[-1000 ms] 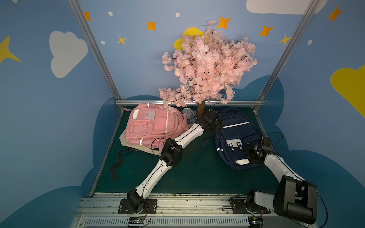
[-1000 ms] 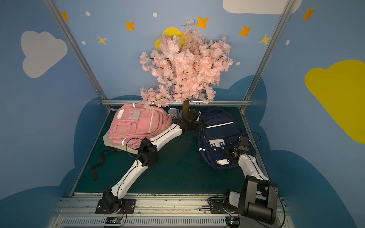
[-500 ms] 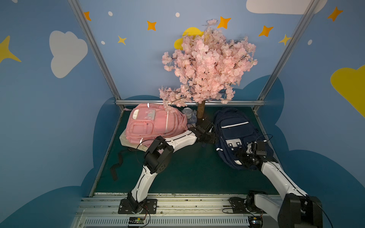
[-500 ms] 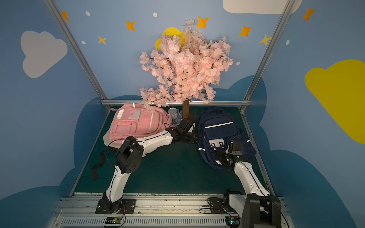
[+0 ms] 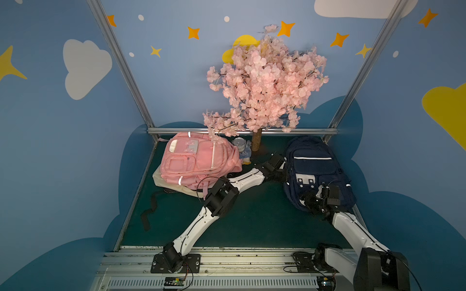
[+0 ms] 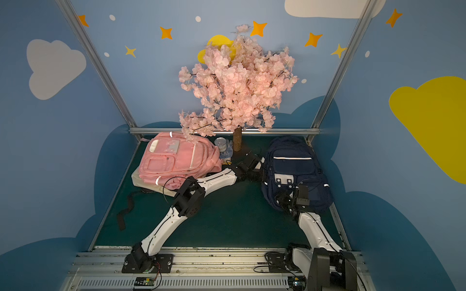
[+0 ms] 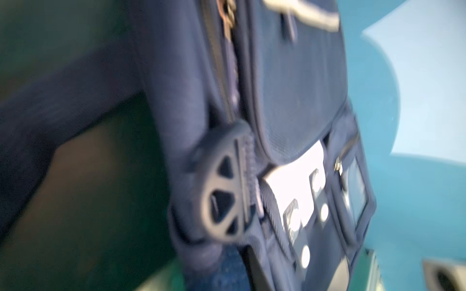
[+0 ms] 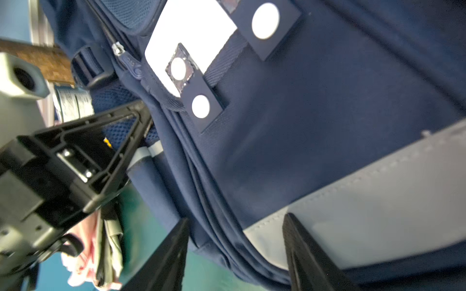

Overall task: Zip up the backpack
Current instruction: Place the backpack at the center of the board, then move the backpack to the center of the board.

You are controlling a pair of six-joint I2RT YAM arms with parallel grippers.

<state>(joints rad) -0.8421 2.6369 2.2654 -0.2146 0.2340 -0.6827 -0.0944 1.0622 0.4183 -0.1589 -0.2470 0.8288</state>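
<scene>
Well, navy backpack (image 5: pixel 312 161): woven nylon, rounded, hugging right edge of the mat (image 5: pixel 262 214).
Left gripper (image 5: pixel 281 173): at its side; closure I can't tell.
Right gripper (image 8: pixel 237 216): spread apart over grey strip (image 8: pixel 365 196).

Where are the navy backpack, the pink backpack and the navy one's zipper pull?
navy backpack (image 5: pixel 311 167): in a top view, on its upper front panel.
pink backpack (image 5: pixel 201 161): in a top view, on its front panel.
zipper pull (image 8: pixel 131 64): right wrist view, on its rubber tab.
</scene>
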